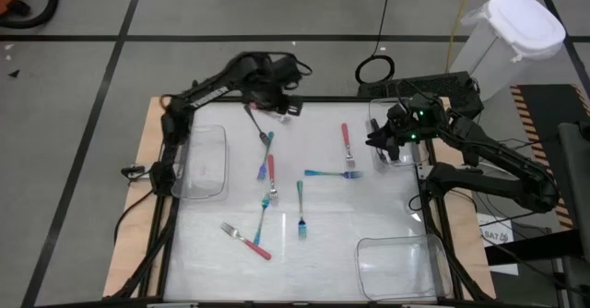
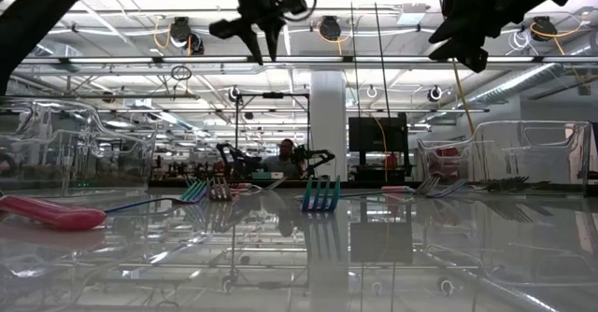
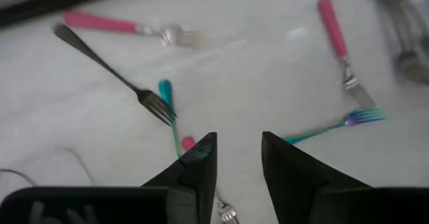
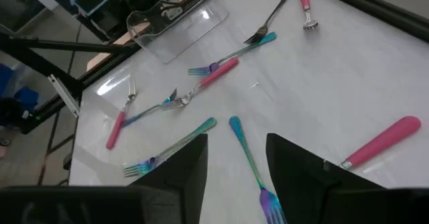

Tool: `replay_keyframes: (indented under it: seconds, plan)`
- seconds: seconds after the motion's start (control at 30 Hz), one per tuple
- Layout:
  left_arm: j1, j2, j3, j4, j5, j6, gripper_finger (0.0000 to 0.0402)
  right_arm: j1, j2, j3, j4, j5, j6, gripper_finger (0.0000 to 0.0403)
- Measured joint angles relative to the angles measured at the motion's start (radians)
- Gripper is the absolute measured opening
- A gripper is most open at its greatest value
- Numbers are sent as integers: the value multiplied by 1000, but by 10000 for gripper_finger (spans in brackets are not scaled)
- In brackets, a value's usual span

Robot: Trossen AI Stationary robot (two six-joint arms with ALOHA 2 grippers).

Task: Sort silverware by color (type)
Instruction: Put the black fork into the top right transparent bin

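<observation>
1. The silverware lies scattered across the middle of the counter point(image 1: 369, 211), unsorted: pink-handled forks point(image 1: 347, 144), teal-handled forks point(image 1: 300, 207) and one all-dark fork point(image 1: 256, 124), several crossing or touching each other.
2. Clear bins stand at the counter's edges: a left bin point(image 1: 205, 165) and a near-right bin point(image 1: 401, 266) appear empty, presumably one destination per colour; a far-right bin point(image 1: 392, 147) sits under the right arm.
3. The left end effector point(image 3: 238, 163) hangs above the far-left forks, fingers narrowly apart and empty, apparently lining up a pick.
4. The right end effector point(image 4: 236, 163) hovers at the far-right bin, fingers moderately apart, holding nothing, seemingly waiting.
</observation>
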Motion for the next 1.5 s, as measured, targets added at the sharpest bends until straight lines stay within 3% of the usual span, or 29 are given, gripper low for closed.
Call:
replay_keyframes:
  seconds: [0.2, 0.4, 0.6, 0.67, 0.83, 1.03, 1.23, 1.37, 1.5]
  plan:
    - [49, -90, -1, 0, -56, 116, 91, 0, 2, 0, 11, 15, -4, 146]
    - [49, -182, -2, 0, -216, 364, 90, -1, 2, 0, 8, 88, 11, 146]
    - [64, -248, -50, 1, -258, 444, 90, -1, 2, 0, 14, 191, 75, 146]
    - [71, -277, -130, 2, -279, 446, 90, -1, 2, 0, 22, 220, 109, 146]
    - [63, -428, -481, 63, -277, 434, 90, -1, 2, 0, 70, 246, 196, 146]
    - [47, -584, -834, 405, -206, 313, 90, 0, 2, 0, 81, 341, 269, 146]
    - [93, -487, -937, 400, -209, -38, 90, 0, 2, 0, 84, 376, 335, 146]
    - [105, -374, -910, 408, -193, -81, 90, 1, 2, 0, 84, 374, 378, 146]
    - [128, -258, -899, 450, -108, -40, 93, 1, 2, 0, 88, 372, 388, 146]
